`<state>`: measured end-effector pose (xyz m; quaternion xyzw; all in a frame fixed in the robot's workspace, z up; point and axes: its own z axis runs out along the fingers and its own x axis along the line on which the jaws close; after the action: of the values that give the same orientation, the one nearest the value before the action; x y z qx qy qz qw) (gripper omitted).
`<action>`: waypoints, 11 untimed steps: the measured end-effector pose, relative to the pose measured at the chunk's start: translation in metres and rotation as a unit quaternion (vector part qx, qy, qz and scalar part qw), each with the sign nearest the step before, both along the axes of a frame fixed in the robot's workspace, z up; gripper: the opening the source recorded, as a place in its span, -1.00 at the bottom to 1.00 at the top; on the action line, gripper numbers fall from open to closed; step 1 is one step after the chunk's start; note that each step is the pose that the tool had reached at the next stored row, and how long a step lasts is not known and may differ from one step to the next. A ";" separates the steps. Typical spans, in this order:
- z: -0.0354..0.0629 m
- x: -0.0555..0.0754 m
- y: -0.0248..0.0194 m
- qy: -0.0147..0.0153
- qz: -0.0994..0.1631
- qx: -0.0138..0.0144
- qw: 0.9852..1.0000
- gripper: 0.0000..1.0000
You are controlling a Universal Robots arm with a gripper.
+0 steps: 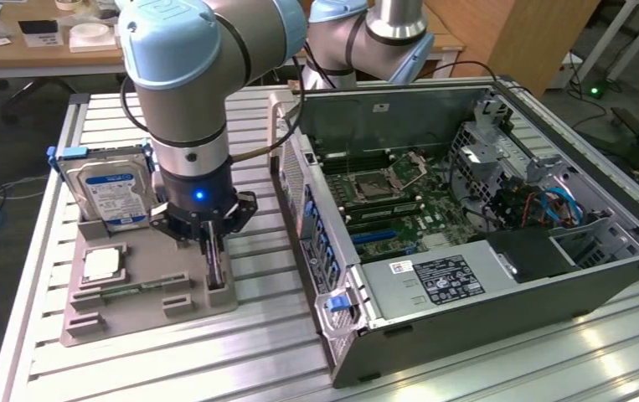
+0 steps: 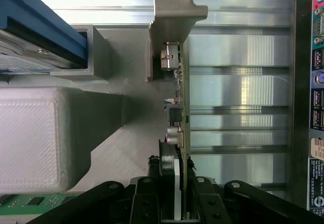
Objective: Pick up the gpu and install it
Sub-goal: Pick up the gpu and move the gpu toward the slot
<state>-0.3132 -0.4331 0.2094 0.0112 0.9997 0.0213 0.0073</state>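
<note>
We are holding our hand (image 1: 201, 233) (image 2: 173, 179) straight down over the gpu (image 1: 218, 266) (image 2: 181, 84), with the fingers narrowed onto both faces of the card and gripping its upper edge. The gpu is standing on edge in a slot of the grey holder (image 1: 129, 308), on the side facing the open computer case (image 1: 465, 209). Its silver bracket (image 2: 174, 11) is sitting at the end away from our fingers. A hard drive (image 1: 112, 188) is standing upright in the holder, further to the exterior view's left. Holder and case are resting on the slatted counter (image 1: 263, 356).
</note>
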 end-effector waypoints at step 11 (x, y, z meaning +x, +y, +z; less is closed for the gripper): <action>0.0284 0.000 0.0000 0.000 0.000 0.000 1.000 -0.44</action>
<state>-0.3133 -0.4331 0.2378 0.0112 0.9997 0.0214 0.0072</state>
